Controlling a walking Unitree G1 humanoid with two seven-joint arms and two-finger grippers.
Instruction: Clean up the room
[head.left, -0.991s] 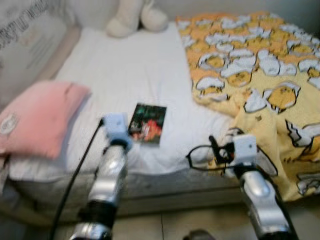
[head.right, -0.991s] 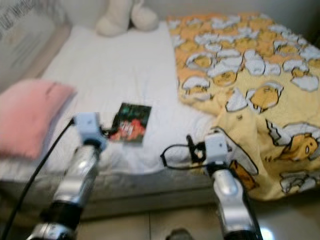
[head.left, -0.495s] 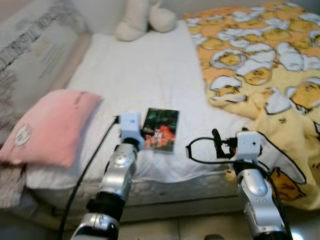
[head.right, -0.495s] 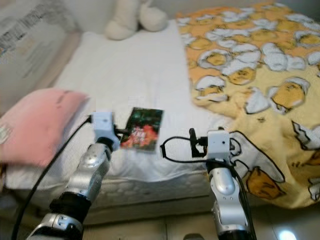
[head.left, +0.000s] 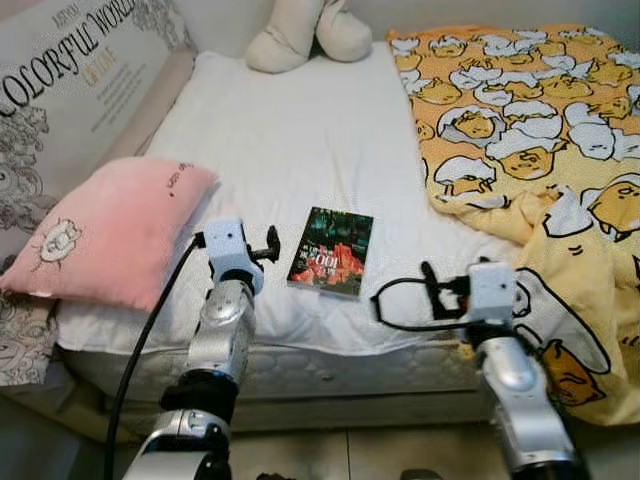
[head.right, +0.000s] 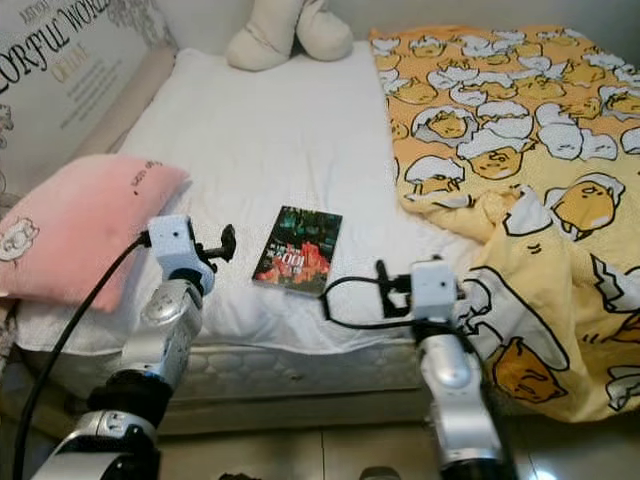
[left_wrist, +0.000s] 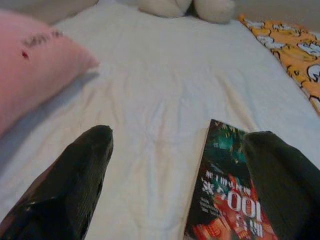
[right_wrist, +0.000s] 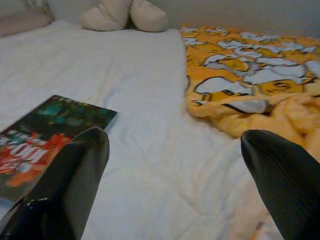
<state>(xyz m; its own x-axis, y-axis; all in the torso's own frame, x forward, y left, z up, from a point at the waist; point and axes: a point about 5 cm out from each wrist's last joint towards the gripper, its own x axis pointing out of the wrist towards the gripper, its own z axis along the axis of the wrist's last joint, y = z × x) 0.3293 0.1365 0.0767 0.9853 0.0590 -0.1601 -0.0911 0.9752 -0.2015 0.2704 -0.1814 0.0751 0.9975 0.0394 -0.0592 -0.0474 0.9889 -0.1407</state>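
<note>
Bedroom, white-sheeted bed (head.left: 300, 130) seen from its near edge; pink pillow (head.left: 115, 240) on robot's left, yellow cartoon-print blanket (head.left: 530, 130) bunched on the right, cream plush toy (head.left: 305, 30) at the far end, printed headboard panel (head.left: 70, 80) along the left side.

Whole view sharper and shifted versus a second ago: camera motion, not object motion. Looks settled facing the bed now, blur gone. Book (head.left: 331, 251) unmoved on the sheet near the front edge, flat, dark cover with red lettering. Likely means approach finished and reaching can start.

Left claw (head.left: 262, 246) raised just over the mattress edge, fingers spread apart, empty. In left wrist view, book (left_wrist: 227, 195) lies partly behind one finger (left_wrist: 280, 170), so near that finger's side rather than centred in the gap; not touching as far as visible. Right claw (head.left: 432, 290) also spread wide and empty, hovering at the mattress edge between book and blanket; book (right_wrist: 47, 137) off to one side of its finger (right_wrist: 70, 180).

Probable next step: left claw shifts toward the book to centre it, then picks it up.
</note>
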